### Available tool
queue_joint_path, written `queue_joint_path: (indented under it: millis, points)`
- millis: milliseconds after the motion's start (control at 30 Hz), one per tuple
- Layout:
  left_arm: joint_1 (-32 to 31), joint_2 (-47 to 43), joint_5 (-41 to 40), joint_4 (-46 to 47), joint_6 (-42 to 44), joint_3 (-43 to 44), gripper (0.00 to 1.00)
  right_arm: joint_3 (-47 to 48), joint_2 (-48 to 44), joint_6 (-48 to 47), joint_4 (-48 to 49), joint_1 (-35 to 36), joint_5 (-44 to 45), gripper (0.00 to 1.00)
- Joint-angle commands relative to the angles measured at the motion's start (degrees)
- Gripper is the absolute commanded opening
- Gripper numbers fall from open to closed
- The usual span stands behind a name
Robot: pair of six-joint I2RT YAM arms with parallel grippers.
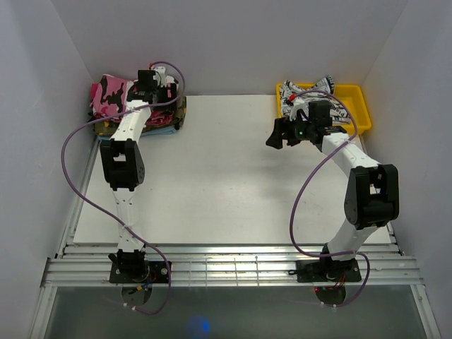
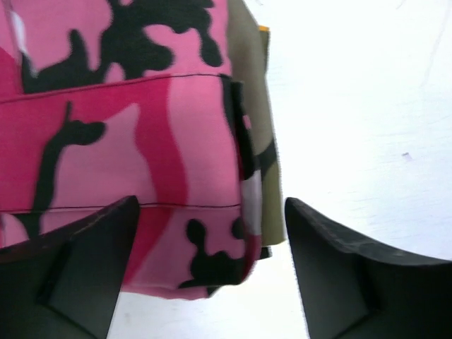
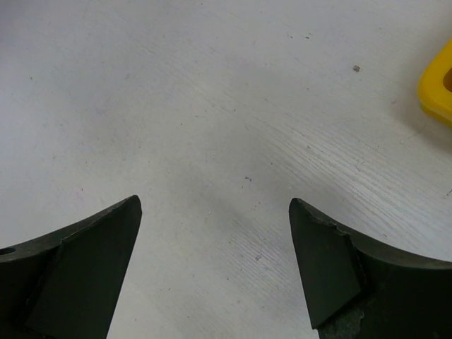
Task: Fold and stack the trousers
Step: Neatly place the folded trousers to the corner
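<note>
Table, bin and spare clothes
A white table carries a yellow bin at its far right corner, holding a white garment with black print. An olive garment lies at the far left corner.

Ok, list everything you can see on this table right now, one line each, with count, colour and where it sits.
trousers: one, pink, white and black camouflage, folded on top of the pile in the far left corner
olive garment: one, olive, under the trousers in that pile
white garment: one, white with black print, in the yellow bin
yellow bin: one, yellow, far right corner
table: one, white, beneath everything
cables: two, purple, one looping along each arm
left pincer: one, black, open, above the trousers' edge
right pincer: one, black, open, above bare table beside the yellow bin
</note>
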Motion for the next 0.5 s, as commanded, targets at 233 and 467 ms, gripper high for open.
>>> queue_joint_path:
  millis: [233,467]
  points:
    - [2.1,-16.7,14.1,-12.2,1.7,1.6,0.98,5.8,-6.6,-8.2,-13.3,-4.5,3.2,0.9]
    - [5.4,-33.2,22.9,-16.2,4.0,-29.3,0.98,-1.6,-20.2,-15.2,-20.6,-13.8,4.6,0.9]
